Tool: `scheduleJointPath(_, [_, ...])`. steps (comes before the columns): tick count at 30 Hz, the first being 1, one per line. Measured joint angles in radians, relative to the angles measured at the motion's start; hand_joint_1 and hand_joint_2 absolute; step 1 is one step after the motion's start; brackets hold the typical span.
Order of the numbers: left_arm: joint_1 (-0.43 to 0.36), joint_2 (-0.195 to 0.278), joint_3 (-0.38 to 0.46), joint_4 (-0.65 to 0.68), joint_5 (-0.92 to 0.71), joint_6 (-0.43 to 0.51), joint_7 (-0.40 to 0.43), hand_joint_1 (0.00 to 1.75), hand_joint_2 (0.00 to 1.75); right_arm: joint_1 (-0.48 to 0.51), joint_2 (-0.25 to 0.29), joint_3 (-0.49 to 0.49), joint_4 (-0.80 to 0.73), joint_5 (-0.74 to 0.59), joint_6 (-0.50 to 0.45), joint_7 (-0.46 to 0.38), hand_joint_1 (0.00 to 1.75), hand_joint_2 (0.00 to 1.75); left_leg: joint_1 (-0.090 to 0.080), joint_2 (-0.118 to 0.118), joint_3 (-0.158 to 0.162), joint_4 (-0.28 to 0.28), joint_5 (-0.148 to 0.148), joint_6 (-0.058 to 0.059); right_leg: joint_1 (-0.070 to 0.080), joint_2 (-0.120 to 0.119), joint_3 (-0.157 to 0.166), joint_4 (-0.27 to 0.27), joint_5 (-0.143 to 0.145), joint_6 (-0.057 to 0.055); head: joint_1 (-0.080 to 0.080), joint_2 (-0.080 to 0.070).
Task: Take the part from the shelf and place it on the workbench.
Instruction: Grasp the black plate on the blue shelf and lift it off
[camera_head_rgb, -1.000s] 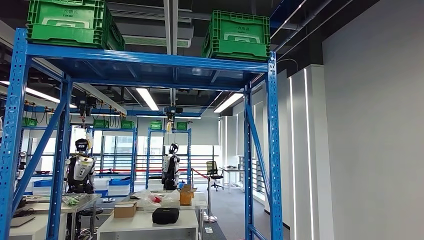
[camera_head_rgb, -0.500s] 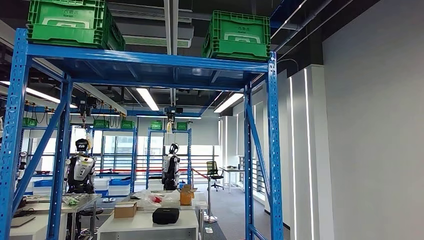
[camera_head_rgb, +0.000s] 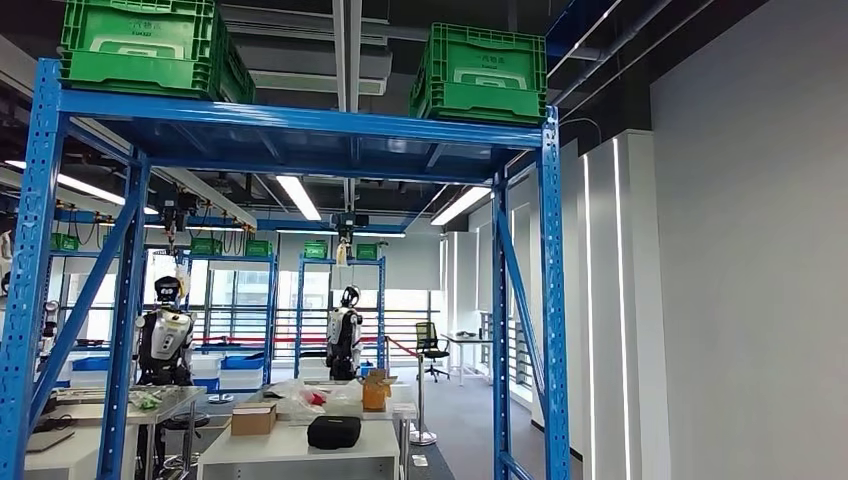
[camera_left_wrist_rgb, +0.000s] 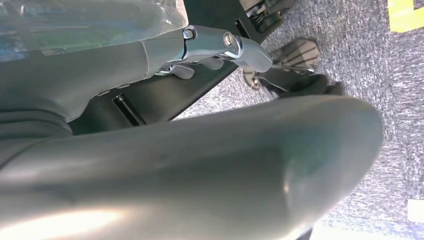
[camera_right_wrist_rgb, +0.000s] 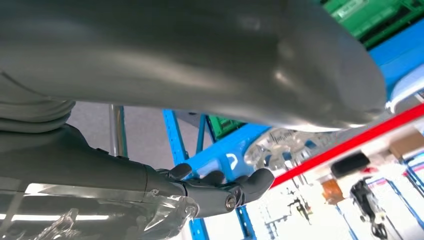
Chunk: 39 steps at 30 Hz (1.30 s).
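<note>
In the head view we faced the blue shelf (camera_head_rgb: 300, 118) from low down, so we saw its top deck from beneath. Two green crates (camera_head_rgb: 140, 45) sat on it, one toward each end. Through the frame, well beyond it, stood a white workbench (camera_head_rgb: 300, 450) carrying a black case (camera_head_rgb: 333, 432) and a cardboard box (camera_head_rgb: 253, 418).

In the left wrist view the left hand (camera_left_wrist_rgb: 190, 165) hung over grey carpet (camera_left_wrist_rgb: 380, 65). Its fingers (camera_left_wrist_rgb: 235, 44) lay stretched out alongside a clear crinkled film (camera_left_wrist_rgb: 90, 20). They did not grip the film.

In the right wrist view the right hand (camera_right_wrist_rgb: 175, 60) had its fingers (camera_right_wrist_rgb: 225, 187) slightly curled beside the same kind of film (camera_right_wrist_rgb: 100, 215), with blue uprights behind. Again there was no hold.

We judged the film to be wrapping on the back of each hand, with nothing pressed between them. That would mean both hands were empty and not carrying the part.
</note>
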<state>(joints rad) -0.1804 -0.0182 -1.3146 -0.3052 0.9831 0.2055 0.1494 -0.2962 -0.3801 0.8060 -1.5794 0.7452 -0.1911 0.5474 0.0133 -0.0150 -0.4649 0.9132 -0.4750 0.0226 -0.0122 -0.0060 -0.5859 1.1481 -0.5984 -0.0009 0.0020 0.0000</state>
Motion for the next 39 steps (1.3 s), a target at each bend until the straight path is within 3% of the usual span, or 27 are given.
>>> scheduleJointPath(1, [0.0, 0.0, 0.0, 0.0, 0.0, 0.0, 0.0, 0.0, 0.0, 0.003, -0.001, 0.001, 0.0, -0.001, 0.0, 0.0, 0.0, 0.0, 0.003, -0.001, 0.0, 0.001, -0.002, -0.003, -0.005, 0.001, -0.035, 0.055, -0.011, 0.006, -0.001, 0.0])
scheduleJointPath(2, [0.0, 0.0, 0.0, 0.0, 0.0, 0.0, 0.0, 0.0, 0.0, 0.005, -0.002, 0.001, 0.0, -0.001, 0.0, 0.0, 0.0, 0.0, 0.006, -0.003, 0.001, 0.004, -0.006, -0.009, -0.012, 0.001, -0.058, 0.083, -0.005, 0.013, -0.002, 0.0])
scheduleJointPath(3, [0.001, 0.0, 0.0, 0.0, 0.0, 0.0, 0.0, 0.0, 0.0, 0.005, -0.002, 0.002, 0.0, -0.001, 0.0, 0.0, 0.0, 0.0, 0.011, -0.005, 0.002, 0.009, -0.012, -0.017, -0.019, 0.0, -0.065, 0.074, 0.021, 0.02, -0.002, 0.0])
scheduleJointPath(5, [0.001, 0.0, -0.001, 0.0, 0.0, 0.0, 0.0, 0.0, 0.0, 0.006, -0.002, 0.002, 0.0, -0.002, -0.001, 0.0, 0.0, 0.0, 0.026, -0.009, 0.005, 0.029, -0.03, -0.037, -0.032, 0.001, -0.034, -0.028, 0.099, 0.041, -0.002, 0.0])
scheduleJointPath(6, [0.0, 0.002, -0.001, 0.001, 0.0, 0.0, 0.0, 0.0, 0.0, 0.006, -0.002, 0.003, 0.001, -0.002, -0.001, 0.0, 0.0, 0.0, 0.029, -0.011, 0.0, 0.044, -0.042, -0.05, -0.036, 0.004, -0.016, -0.078, 0.12, 0.048, -0.005, 0.0])
scheduleJointPath(8, [0.0, 0.003, -0.002, 0.003, 0.0, 0.0, 0.0, 0.0, 0.0, 0.008, -0.002, 0.004, 0.001, -0.003, -0.003, -0.001, 0.0, 0.0, 0.029, -0.013, -0.011, 0.062, -0.06, -0.068, -0.037, 0.011, -0.002, -0.112, 0.116, 0.034, -0.004, 0.0])
scheduleJointPath(9, [-0.001, 0.003, -0.002, 0.004, 0.0, -0.001, -0.001, 0.0, 0.0, 0.008, -0.002, 0.004, 0.0, -0.004, -0.004, -0.001, 0.0, 0.0, 0.027, -0.014, -0.014, 0.064, -0.064, -0.074, -0.035, 0.013, -0.005, -0.107, 0.108, 0.019, -0.003, 0.0])
scheduleJointPath(10, [-0.001, 0.003, -0.003, 0.004, 0.0, -0.001, -0.001, 0.0, 0.0, 0.009, -0.003, 0.003, 0.0, -0.004, -0.006, -0.002, 0.0, 0.0, 0.028, -0.014, -0.012, 0.062, -0.065, -0.078, -0.034, 0.013, -0.007, -0.102, 0.103, 0.003, 0.0, 0.0])
scheduleJointPath(12, [-0.001, 0.004, -0.005, 0.004, 0.0, -0.001, -0.001, 0.0, 0.0, 0.007, -0.003, 0.003, -0.001, -0.004, -0.007, -0.003, 0.0, 0.0, 0.03, -0.01, -0.013, 0.077, -0.079, -0.083, -0.032, 0.009, -0.006, -0.099, 0.098, -0.013, 0.003, 0.0])
scheduleJointPath(14, [-0.003, 0.004, -0.006, 0.004, -0.001, 0.0, -0.004, 0.0, 0.0, 0.007, -0.002, 0.002, -0.001, -0.004, -0.009, -0.005, 0.0, 0.0, 0.027, -0.003, -0.054, 0.17, -0.127, -0.08, -0.028, 0.002, -0.003, -0.099, 0.096, -0.024, 0.008, 0.0])
scheduleJointPath(16, [-0.009, 0.002, -0.006, 0.003, -0.002, 0.0, -0.009, 0.0, 0.0, 0.008, -0.002, 0.002, -0.001, -0.004, -0.01, -0.007, 0.0, 0.0, 0.019, -0.002, -0.123, 0.312, -0.181, -0.071, -0.019, -0.004, -0.001, -0.099, 0.091, -0.032, 0.011, 0.0])
scheduleJointPath(17, [-0.011, 0.001, -0.006, 0.003, -0.002, 0.0, -0.011, 0.0, 0.0, 0.009, -0.002, 0.003, -0.001, -0.005, -0.01, -0.008, 0.0, 0.0, 0.015, -0.002, -0.145, 0.356, -0.187, -0.064, -0.013, -0.006, 0.001, -0.099, 0.089, -0.035, 0.012, 0.0])
scheduleJointPath(18, [-0.012, 0.0, -0.006, 0.003, -0.002, 0.0, -0.012, 0.0, 0.0, 0.009, -0.002, 0.004, -0.001, -0.005, -0.011, -0.009, 0.0, 0.0, 0.009, -0.002, -0.152, 0.366, -0.175, -0.053, -0.006, -0.007, 0.005, -0.099, 0.086, -0.039, 0.013, 0.0])
scheduleJointPath(20, [-0.01, -0.001, -0.007, 0.003, -0.001, -0.001, -0.011, 0.0, 0.0, 0.009, -0.002, 0.003, -0.002, -0.005, -0.013, -0.011, 0.0, 0.0, -0.008, -0.002, -0.121, 0.279, -0.099, -0.021, 0.006, -0.008, 0.017, -0.1, 0.08, -0.045, 0.013, 0.0])
scheduleJointPath(22, [-0.007, 0.002, -0.009, 0.005, 0.0, 0.0, -0.008, 0.0, 0.0, 0.01, -0.002, 0.003, -0.001, -0.005, -0.015, -0.012, 0.0, 0.0, -0.026, 0.002, -0.086, 0.177, -0.041, 0.02, 0.011, -0.008, 0.025, -0.106, 0.078, -0.045, 0.009, 0.0])
scheduleJointPath(24, [-0.005, 0.005, -0.009, 0.008, 0.001, 0.0, -0.008, 0.0, 0.0, 0.014, -0.002, 0.004, -0.001, -0.006, -0.017, -0.012, 0.0, 0.0, -0.04, 0.005, -0.074, 0.132, -0.032, 0.043, 0.005, -0.009, 0.024, -0.115, 0.082, -0.037, 0.007, 0.001])
scheduleJointPath(25, [-0.005, 0.004, -0.009, 0.008, 0.001, 0.001, -0.009, 0.0, 0.0, 0.014, -0.002, 0.005, -0.001, -0.007, -0.018, -0.013, 0.0, 0.0, -0.045, 0.005, -0.067, 0.111, -0.031, 0.045, 0.004, -0.01, 0.024, -0.12, 0.085, -0.031, 0.009, 0.002])
scheduleJointPath(28, [-0.003, 0.001, -0.009, 0.008, 0.001, 0.0, -0.009, 0.0, 0.0, 0.01, -0.003, 0.001, -0.005, -0.007, -0.021, -0.014, 0.0, 0.0, -0.03, 0.006, -0.025, 0.043, -0.024, 0.027, 0.007, -0.009, 0.014, -0.103, 0.071, -0.015, 0.007, 0.002])
scheduleJointPath(29, [-0.002, 0.0, -0.01, 0.008, 0.0, 0.0, -0.009, 0.0, 0.0, 0.009, -0.004, 0.0, -0.005, -0.008, -0.022, -0.014, 0.0, 0.0, -0.024, 0.005, -0.015, 0.029, -0.02, 0.02, 0.006, -0.005, -0.007, -0.062, 0.053, -0.009, 0.004, 0.001])
scheduleJointPath(31, [-0.001, 0.0, -0.01, 0.008, 0.0, -0.001, -0.008, 0.0, 0.0, 0.011, -0.005, 0.001, -0.005, -0.008, -0.022, -0.014, 0.0, 0.0, -0.023, 0.004, -0.009, 0.024, -0.021, 0.017, 0.002, 0.001, -0.077, 0.058, 0.013, 0.003, 0.001, 0.0])
scheduleJointPath(32, [-0.001, 0.0, -0.01, 0.008, 0.0, -0.001, -0.008, 0.0, 0.0, 0.013, -0.005, 0.002, -0.004, -0.008, -0.022, -0.014, 0.0, 0.0, -0.023, 0.003, -0.006, 0.025, -0.025, 0.015, -0.001, 0.001, -0.108, 0.103, 0.008, 0.008, 0.0, 0.0])
scheduleJointPath(33, [-0.001, -0.001, -0.01, 0.008, 0.0, -0.001, -0.007, 0.0, 0.0, 0.015, -0.005, 0.002, -0.004, -0.008, -0.022, -0.014, 0.0, 0.0, -0.022, 0.003, -0.002, 0.027, -0.03, 0.012, -0.004, 0.0, -0.123, 0.117, 0.021, 0.013, 0.0, 0.0])
scheduleJointPath(34, [0.0, 0.0, -0.01, 0.008, 0.0, -0.001, -0.007, 0.0, 0.0, 0.016, -0.006, 0.002, -0.003, -0.008, -0.022, -0.014, 0.0, 0.0, -0.021, 0.002, 0.003, 0.031, -0.036, 0.009, -0.007, 0.0, -0.12, 0.093, 0.053, 0.017, -0.001, 0.0])
scheduleJointPath(36, [0.0, 0.0, -0.011, 0.008, 0.0, -0.002, -0.005, 0.0, 0.0, 0.016, -0.006, 0.001, -0.002, -0.009, -0.023, -0.014, 0.0, 0.0, -0.018, 0.002, 0.012, 0.042, -0.054, -0.001, -0.01, -0.001, -0.075, -0.022, 0.129, 0.019, -0.002, 0.0])
scheduleJointPath(37, [0.0, 0.0, -0.011, 0.008, 0.0, -0.002, -0.004, 0.0, 0.0, 0.016, -0.006, 0.002, -0.002, -0.009, -0.023, -0.014, 0.0, 0.0, -0.019, 0.002, 0.013, 0.049, -0.065, -0.007, -0.01, -0.001, -0.051, -0.076, 0.147, 0.016, -0.002, 0.0])
scheduleJointPath(39, [0.0, 0.0, -0.012, 0.009, 0.0, -0.001, -0.003, 0.0, 0.0, 0.016, -0.006, 0.001, -0.001, -0.009, -0.024, -0.014, 0.0, 0.0, -0.021, 0.003, 0.01, 0.055, -0.079, -0.02, -0.007, 0.001, -0.029, -0.116, 0.14, 0.0, -0.001, 0.0])
